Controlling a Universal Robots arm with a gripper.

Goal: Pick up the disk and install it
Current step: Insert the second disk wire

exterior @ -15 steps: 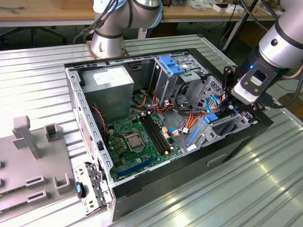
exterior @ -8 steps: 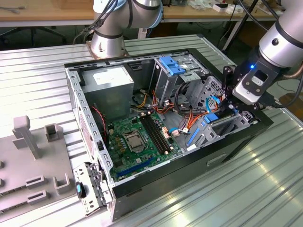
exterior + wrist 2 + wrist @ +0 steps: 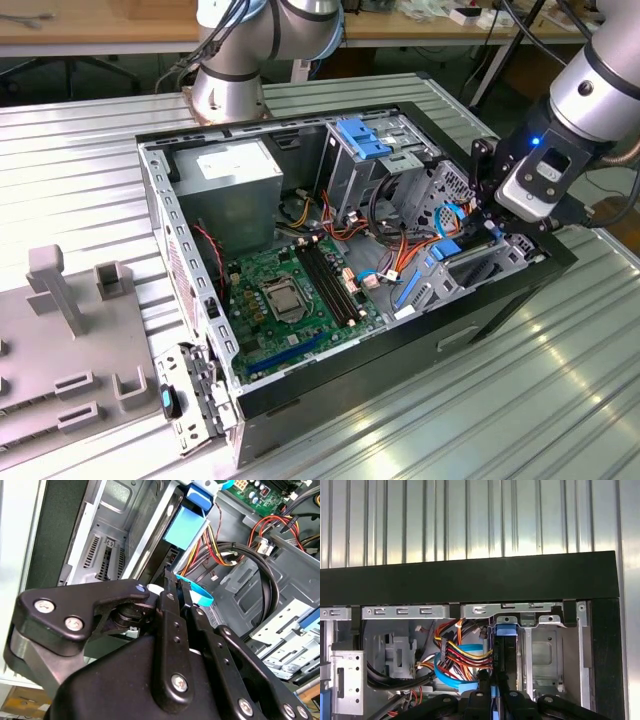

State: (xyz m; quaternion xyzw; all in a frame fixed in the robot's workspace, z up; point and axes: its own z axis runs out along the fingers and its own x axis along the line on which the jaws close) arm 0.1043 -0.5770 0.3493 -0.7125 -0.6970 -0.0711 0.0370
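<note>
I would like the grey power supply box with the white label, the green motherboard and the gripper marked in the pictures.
Grey power supply box with white label (image 3: 232, 172), exterior view, on its label.
Green motherboard (image 3: 290, 305), exterior view, near the processor socket.
Gripper (image 3: 175, 582), second wrist view, between its fingertips.

robot arms (image 3: 590, 80): 2 | open computer case (image 3: 300, 385): 1 | motherboard (image 3: 295, 300): 1 | grey power supply (image 3: 238, 185): 1

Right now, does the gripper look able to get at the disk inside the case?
Yes, it seems so: in the first wrist view the gripper looks closed on the dark edge of the disk, under its blue rail. The cables lie beside it, not between.
</note>
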